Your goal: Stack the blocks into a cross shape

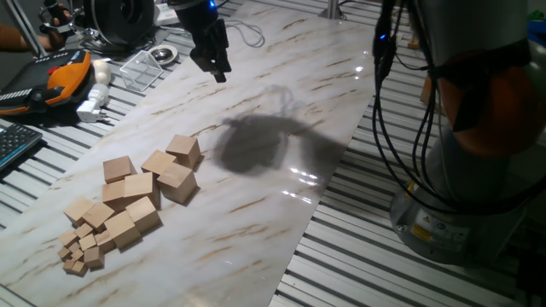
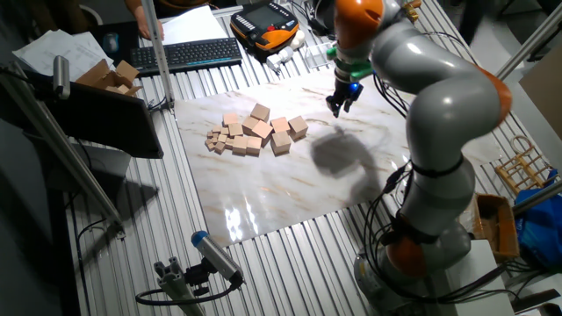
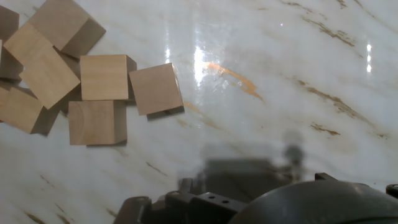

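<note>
the blocks [image 1: 141, 192] lie in a loose heap on the marble slab [image 1: 281, 102], down and to the left of your claw [image 1: 213, 64] in the one fixed view. tinier cubes [image 1: 78, 254] trail off the heap's far left end. your claw hangs above bare slab, well apart from the heap and holding nothing; its fingers are partly spread. in the hand view the nearest block [image 3: 155, 88] sits up and left of the claw, its right side clear. judge them light, stiff and smooth: take one across two flat opposite faces, squarely, since a corner grip will likely slip.
</note>
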Robot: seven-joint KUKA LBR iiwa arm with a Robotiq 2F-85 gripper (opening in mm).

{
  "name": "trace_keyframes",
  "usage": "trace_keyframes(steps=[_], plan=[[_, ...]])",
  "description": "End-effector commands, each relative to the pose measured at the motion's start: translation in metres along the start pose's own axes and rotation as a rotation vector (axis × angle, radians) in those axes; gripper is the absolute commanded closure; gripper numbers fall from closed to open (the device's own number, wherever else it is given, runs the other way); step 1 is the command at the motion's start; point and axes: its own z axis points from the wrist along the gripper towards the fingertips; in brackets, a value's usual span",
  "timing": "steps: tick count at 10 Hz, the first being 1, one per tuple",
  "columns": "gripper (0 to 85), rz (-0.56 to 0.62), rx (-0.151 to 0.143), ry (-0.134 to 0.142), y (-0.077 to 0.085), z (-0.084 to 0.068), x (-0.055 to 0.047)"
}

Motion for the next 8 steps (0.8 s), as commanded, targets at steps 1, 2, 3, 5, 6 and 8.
trace_keyframes(steps=[1, 2, 3, 5, 6, 8], plan=[[85.0, 0.007, 0.0, -0.001, -0.0001, -0.0005, 0.0001], [85.0, 0.008, -0.001, -0.001, -0.0002, -0.0004, 0.0001], [85.0, -0.001, -0.001, -0.001, -0.0002, -0.0005, 0.0001], [85.0, -0.001, -0.001, -0.001, -0.0002, -0.0004, 0.0002], [85.0, -0.001, -0.001, -0.001, -0.0002, -0.0004, 0.0002], [85.0, 0.003, -0.001, -0.001, -0.0002, -0.0005, 0.0001]])
